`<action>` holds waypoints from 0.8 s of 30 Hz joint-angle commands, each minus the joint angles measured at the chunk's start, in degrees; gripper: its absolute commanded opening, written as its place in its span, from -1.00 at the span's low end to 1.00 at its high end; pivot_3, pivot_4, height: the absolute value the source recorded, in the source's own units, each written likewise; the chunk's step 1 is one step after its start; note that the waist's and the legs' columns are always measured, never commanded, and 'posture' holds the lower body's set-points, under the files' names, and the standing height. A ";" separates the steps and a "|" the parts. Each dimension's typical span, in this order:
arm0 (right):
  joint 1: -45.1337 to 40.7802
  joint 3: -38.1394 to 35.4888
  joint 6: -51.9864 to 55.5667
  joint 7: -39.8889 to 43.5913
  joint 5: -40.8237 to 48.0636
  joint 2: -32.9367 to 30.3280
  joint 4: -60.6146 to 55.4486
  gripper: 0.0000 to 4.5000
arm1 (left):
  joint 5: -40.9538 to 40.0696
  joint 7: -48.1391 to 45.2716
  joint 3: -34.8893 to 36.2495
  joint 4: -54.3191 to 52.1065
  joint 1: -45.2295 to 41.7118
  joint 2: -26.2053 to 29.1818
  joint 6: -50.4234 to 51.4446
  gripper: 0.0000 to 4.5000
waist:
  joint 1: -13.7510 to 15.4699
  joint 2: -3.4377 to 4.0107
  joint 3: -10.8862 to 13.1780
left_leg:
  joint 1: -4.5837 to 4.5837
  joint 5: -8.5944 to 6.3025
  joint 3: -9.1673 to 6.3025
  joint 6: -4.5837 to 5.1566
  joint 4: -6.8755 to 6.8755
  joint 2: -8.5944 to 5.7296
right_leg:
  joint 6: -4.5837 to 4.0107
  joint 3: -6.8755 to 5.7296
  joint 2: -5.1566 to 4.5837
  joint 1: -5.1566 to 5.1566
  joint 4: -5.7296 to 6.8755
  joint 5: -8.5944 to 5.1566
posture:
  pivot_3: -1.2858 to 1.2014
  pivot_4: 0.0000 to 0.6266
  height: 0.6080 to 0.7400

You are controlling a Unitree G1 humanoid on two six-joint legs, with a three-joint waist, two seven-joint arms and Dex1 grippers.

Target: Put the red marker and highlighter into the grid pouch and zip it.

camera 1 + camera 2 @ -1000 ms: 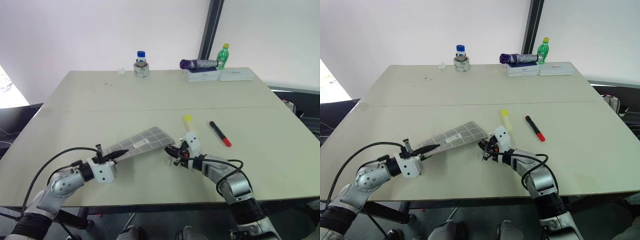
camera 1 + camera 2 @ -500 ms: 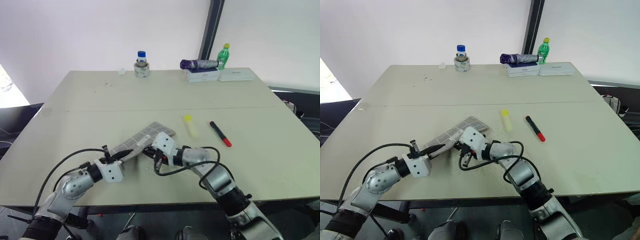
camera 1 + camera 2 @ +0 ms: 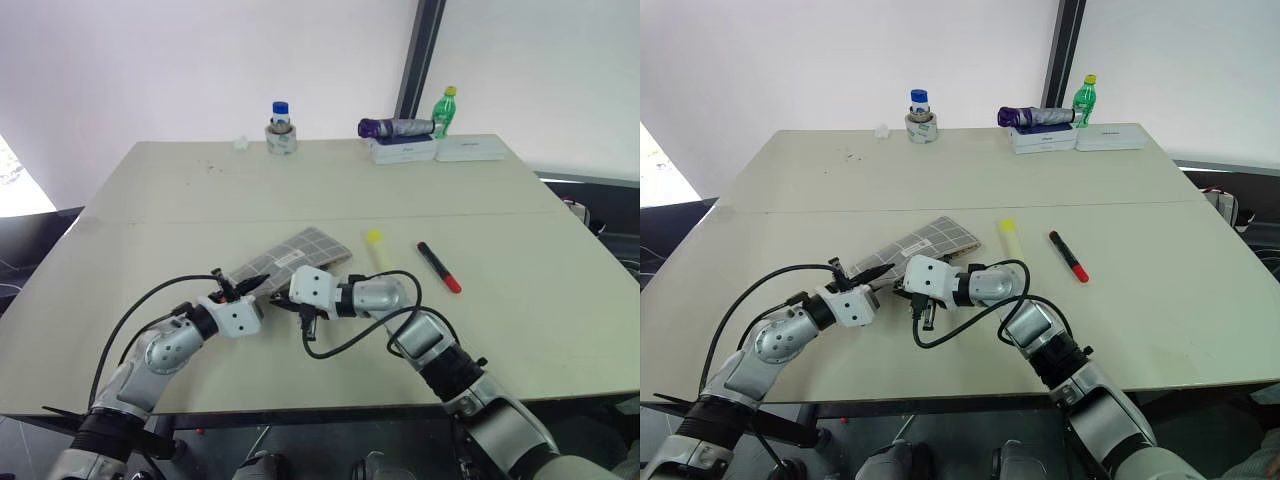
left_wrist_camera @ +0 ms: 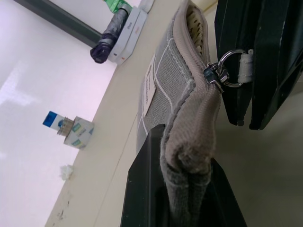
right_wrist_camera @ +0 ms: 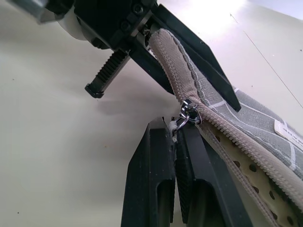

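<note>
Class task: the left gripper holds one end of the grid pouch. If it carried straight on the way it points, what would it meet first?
Probably the right gripper, shut on the zipper pull just past the left gripper, which clamps the grid pouch. Depth is hard to judge.

Grey pouch (image 3: pixel 300 254) with white grid lines and cream dotted lining, pale-yellow highlighter (image 3: pixel 377 248) with brighter cap, black marker (image 3: pixel 439 267) with red end, beige surface (image 3: pixel 200 200), green bottle (image 3: pixel 445 111)

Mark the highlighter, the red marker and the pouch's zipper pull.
highlighter (image 3: pixel 378 249), left eye view, middle of the pale barrel.
red marker (image 3: pixel 439 267), left eye view, mid barrel.
zipper pull (image 5: pixel 188 115), right wrist view, metal slider at the pouch's edge.
</note>
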 commanded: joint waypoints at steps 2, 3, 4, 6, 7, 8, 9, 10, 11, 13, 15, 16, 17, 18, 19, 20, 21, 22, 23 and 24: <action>-1.20 2.81 -6.41 4.02 0.97 3.26 -3.08 -0.98 | 1.99 2.23 -0.55 0.70 -2.38 -1.07 2.01 -1.00 | 0.12 0.00 0.00 | 0.00 0.00 0.00 0.00 0.00 0.00 | 0.00 0.00 -0.01 0.00 0.00 0.00 | 0.03 -0.52 1.00; -1.14 2.25 -6.10 3.60 0.90 3.21 -2.88 -0.98 | 1.83 2.21 -0.57 0.69 -2.46 -1.25 2.03 -1.00 | 0.11 0.00 0.00 | 0.00 0.00 0.00 0.00 0.01 0.00 | 0.00 0.00 -0.01 0.01 0.00 0.00 | 0.03 -0.52 1.00; -1.08 1.82 -5.83 3.27 0.86 3.19 -2.74 -0.98 | 1.63 2.20 -0.61 0.66 -2.51 -1.33 2.02 -1.00 | 0.11 0.00 0.00 | 0.00 0.00 0.00 0.00 0.02 0.00 | 0.00 0.00 -0.01 0.01 0.00 0.00 | 0.03 -0.52 1.00; -1.22 -1.10 -3.71 2.72 2.77 3.27 -1.79 -0.84 | 0.79 2.00 -0.44 0.33 -2.19 -1.26 1.68 -1.00 | 0.10 0.00 0.00 | -0.01 0.00 -0.01 0.00 0.02 -0.01 | 0.00 0.00 -0.01 0.01 0.00 0.00 | 0.03 -0.52 1.00; -1.27 -1.87 -4.13 2.50 2.54 2.83 -1.21 -0.68 | 0.37 1.92 -0.32 0.18 -1.97 -1.19 1.52 -1.00 | 0.08 -0.01 0.00 | 0.00 0.00 -0.01 0.00 0.02 0.00 | 0.00 0.00 -0.01 0.00 0.00 0.00 | 0.03 -0.52 1.00; -1.24 -2.46 -4.55 2.44 2.21 2.36 -0.81 -0.53 | -0.09 1.77 -0.24 0.03 -1.76 -1.10 1.36 -1.00 | -0.03 -0.01 0.00 | 0.00 0.00 -0.01 0.00 0.01 0.00 | 0.00 0.00 0.00 0.01 0.01 0.00 | 0.03 -0.52 1.00; -1.06 -2.94 -5.08 2.41 1.78 1.81 -0.70 -0.30 | -0.52 1.59 -0.16 -0.11 -1.55 -0.99 1.26 -1.00 | -0.07 0.00 0.00 | 0.00 0.01 -0.01 -0.01 0.01 0.01 | 0.00 0.00 0.03 0.00 0.00 0.00 | 0.03 -0.52 1.00; -0.64 -3.41 -5.41 2.54 1.55 1.07 -1.07 -0.13 | -0.86 1.53 -0.02 -0.36 -1.29 -0.87 1.10 -1.00 | -0.04 0.00 0.00 | 0.00 0.01 0.00 -0.01 -0.01 0.01 | 0.00 0.00 0.03 0.00 0.01 0.00 | 0.03 -0.52 1.00; -0.35 -3.73 -5.66 2.63 1.44 0.59 -1.33 0.11 | -1.07 1.51 0.07 -0.52 -1.13 -0.79 1.00 -1.00 | -0.04 -0.01 0.00 | 0.00 0.01 -0.01 -0.01 -0.01 0.01 | 0.00 0.00 0.03 0.00 0.00 0.00 | 0.03 -0.52 1.00; 0.04 -4.01 -6.00 3.17 1.52 -0.47 -1.79 0.59 | -1.78 1.47 0.31 -0.78 -0.81 -0.75 1.01 -1.00 | 0.13 -0.01 0.00 | 0.00 0.01 -0.01 -0.01 0.01 0.01 | 0.00 0.00 0.00 0.01 0.00 0.00 | 0.03 -0.52 1.00; 1.17 -6.02 -5.08 5.46 3.90 -3.40 -3.24 0.59 | -4.18 0.98 1.20 -1.25 -0.18 -0.71 1.15 -1.00 | 0.23 -0.01 0.00 | 0.00 0.01 -0.01 -0.01 0.04 0.00 | 0.00 0.00 -0.01 0.02 0.00 0.00 | 0.03 -0.52 1.00; 1.89 -7.09 -4.76 6.41 4.97 -4.96 -4.02 0.59 | -5.27 0.68 1.58 -1.38 0.15 -0.59 1.20 -1.00 | 0.36 -0.01 0.01 | -0.01 0.01 -0.01 -0.01 0.04 -0.01 | 0.00 0.00 -0.03 0.02 0.00 0.00 | 0.03 -0.52 1.00; 2.51 -7.96 -4.48 7.16 5.74 -6.30 -4.63 0.59 | -6.26 0.38 1.87 -1.46 0.38 -0.45 1.16 -1.00 | 0.36 -0.02 0.01 | -0.01 0.00 -0.02 0.00 0.04 -0.02 | 0.00 0.00 -0.05 0.03 0.00 0.00 | 0.03 -0.52 1.00; 3.13 -8.67 -4.88 7.55 5.76 -7.93 -4.98 0.59 | -7.35 0.06 2.28 -1.71 0.62 -0.31 1.17 -1.00 | 0.33 -0.03 0.01 | 0.00 -0.01 -0.02 0.01 0.04 -0.03 | 0.00 0.00 -0.06 0.03 0.00 0.00 | 0.03 -0.52 1.00; 3.64 -9.34 -5.09 7.72 5.65 -9.39 -5.13 0.59 | -7.94 -0.16 2.60 -1.89 0.80 -0.12 1.13 -1.00 | 0.26 -0.03 0.01 | 0.00 -0.01 -0.03 0.01 0.04 -0.03 | 0.00 0.00 -0.06 0.03 0.00 0.00 | 0.03 -0.52 1.00; 3.96 -9.74 -5.19 7.77 5.53 -10.27 -5.25 0.59 | -8.27 -0.32 2.83 -2.04 0.93 0.00 1.11 -1.00 | 0.24 -0.03 0.02 | 0.00 -0.01 -0.04 0.01 0.04 -0.02 | 0.00 0.00 -0.06 0.03 0.00 0.00 | 0.03 -0.52 1.00; 4.39 -11.13 -4.37 7.81 6.56 -11.07 -5.29 0.59 | -8.99 -0.65 3.02 -1.90 1.12 0.23 0.60 -1.00 | 0.18 -0.03 0.02 | 0.01 -0.01 -0.06 0.02 0.02 -0.02 | 0.00 0.00 -0.05 0.03 0.00 0.00 | 0.03 -0.52 1.00; 4.62 -12.44 -4.11 7.62 7.30 -11.65 -5.08 0.59 | -9.68 -0.98 3.17 -1.77 1.28 0.43 0.31 -1.00 | 0.14 -0.03 0.02 | 0.01 -0.01 -0.06 0.02 0.01 -0.01 | 0.00 0.00 -0.04 0.03 0.00 0.00 | 0.03 -0.52 1.00; 4.65 -14.07 -3.70 6.70 8.00 -11.89 -4.73 0.59 | -10.55 -1.55 3.23 -1.80 1.46 0.68 -0.25 -1.00 | 0.00 -0.03 0.02 | 0.01 -0.01 -0.06 0.02 0.01 0.00 | 0.00 0.00 -0.03 0.03 0.00 0.00 | 0.03 -0.52 1.00; 4.75 -15.53 -3.13 5.81 8.72 -11.99 -4.64 0.59 | -11.59 -2.22 3.29 -1.94 1.68 0.85 -0.58 -1.00 | -0.15 -0.03 0.02 | 0.02 -0.01 -0.06 0.02 0.00 0.00 | 0.00 0.00 -0.03 0.02 0.01 0.00 | 0.03 -0.52 1.00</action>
